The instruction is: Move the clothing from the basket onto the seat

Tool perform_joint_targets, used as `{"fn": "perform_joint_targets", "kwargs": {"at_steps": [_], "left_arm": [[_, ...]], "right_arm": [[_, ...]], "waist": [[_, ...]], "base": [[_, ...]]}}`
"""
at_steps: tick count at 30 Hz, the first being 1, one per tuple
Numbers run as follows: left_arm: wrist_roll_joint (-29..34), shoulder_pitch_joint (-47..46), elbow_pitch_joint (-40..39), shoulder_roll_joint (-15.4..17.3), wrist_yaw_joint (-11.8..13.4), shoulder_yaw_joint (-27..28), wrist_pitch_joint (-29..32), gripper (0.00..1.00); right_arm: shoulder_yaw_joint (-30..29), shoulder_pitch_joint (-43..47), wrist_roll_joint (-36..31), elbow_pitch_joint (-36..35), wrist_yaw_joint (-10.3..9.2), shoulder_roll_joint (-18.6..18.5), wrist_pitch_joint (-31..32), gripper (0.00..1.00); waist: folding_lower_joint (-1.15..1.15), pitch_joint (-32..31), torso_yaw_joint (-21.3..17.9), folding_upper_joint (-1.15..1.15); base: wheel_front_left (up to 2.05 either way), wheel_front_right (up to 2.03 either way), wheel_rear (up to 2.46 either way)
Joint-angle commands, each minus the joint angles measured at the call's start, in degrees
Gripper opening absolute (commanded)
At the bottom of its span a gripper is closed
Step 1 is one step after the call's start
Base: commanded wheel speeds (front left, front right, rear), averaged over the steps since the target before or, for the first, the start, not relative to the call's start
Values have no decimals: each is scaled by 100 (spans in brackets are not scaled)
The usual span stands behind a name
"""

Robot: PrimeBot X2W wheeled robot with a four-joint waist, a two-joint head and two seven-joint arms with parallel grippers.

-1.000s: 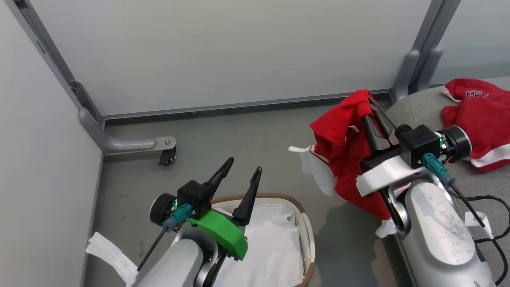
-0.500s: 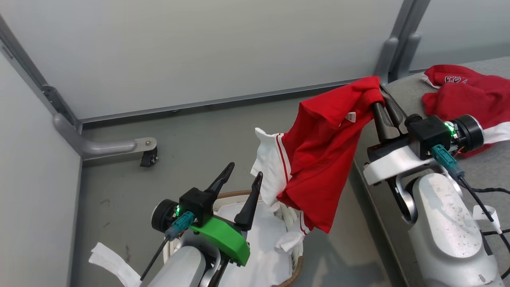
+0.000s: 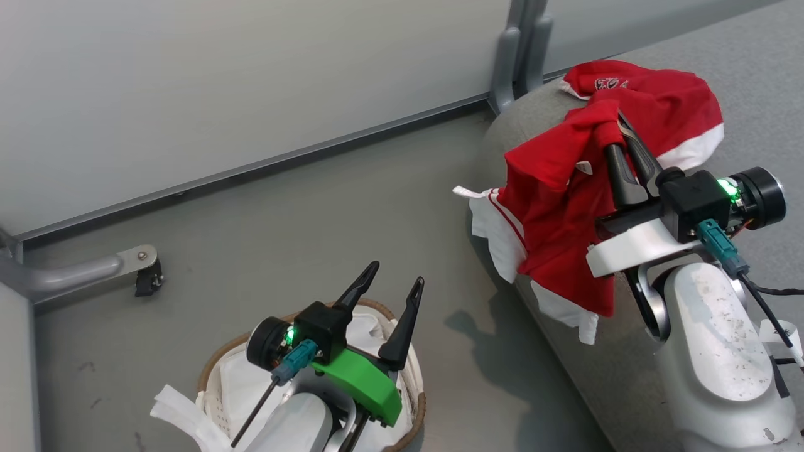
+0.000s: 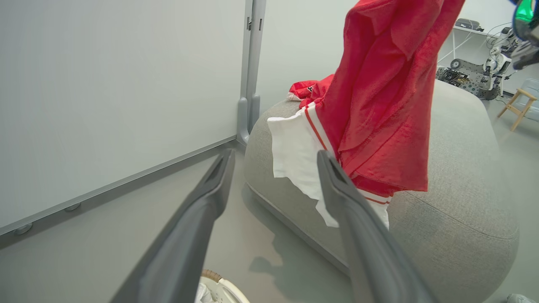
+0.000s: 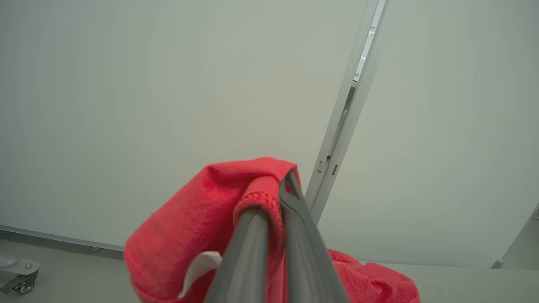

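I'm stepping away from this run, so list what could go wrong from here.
1. The held red garment hangs at the seat's edge, its white cuff out past it; released here, it may slide to the floor.
2. Cloth drapes over the right gripper's shut fingers and might snag on opening.
3. The other garment on the seat lies close and could get dragged.

We see the hanging clothing [image 3: 553, 201] as bright red, with a white panel edged by two thin red stripes and white cuffs. The second garment [image 3: 666, 100], near the seat's far edge, is the same red with a white band and small white-edged lettering. The seat [image 3: 754, 69] is plain mid-grey fabric. The basket [image 3: 419, 405] is white with a brown woven rim; its liner [image 3: 242, 383] is plain white. The left gripper [image 3: 397, 272] has black fingers [image 3: 407, 317] on a green mount [image 3: 361, 376], the right gripper [image 3: 622, 135] black fingers on a white one.
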Motion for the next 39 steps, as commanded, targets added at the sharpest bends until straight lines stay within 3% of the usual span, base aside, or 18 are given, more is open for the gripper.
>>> {"fn": "perform_joint_targets", "kwargs": {"at_steps": [1, 11, 18, 27, 33, 39], "left_arm": [[-10, -54, -11, 12, -27, -41, -4, 100], [-52, -192, -68, 12, -27, -321, -4, 100], [10, -336, -89, 14, -25, -420, -4, 100], [182, -690, -119, 118, -25, -383, -4, 100], [296, -929, -252, 183, -25, -336, -4, 100], [402, -1129, -319, 247, -25, -295, -4, 100]], "right_arm": [[-34, -47, -47, -33, -8, -12, 0, 0], [-112, -268, -194, -14, -8, -71, 0, 0], [-88, -1164, -248, 259, -8, -455, 0, 0], [-288, -3375, -266, 1107, -8, -1376, 0, 0], [-967, -4572, -392, 1702, -8, -2058, 0, 0], [-1572, -4483, -531, 1948, -8, -2555, 0, 0]], "waist": [[0, 171, -380, 0], [0, 405, -403, 0], [0, 734, -159, 0], [0, 1434, 246, 0], [0, 1943, 420, 0], [0, 2388, 387, 0]], "base": [[0, 0, 0], [0, 0, 0], [0, 0, 0], [0, 0, 0], [0, 0, 0], [0, 0, 0]]}}
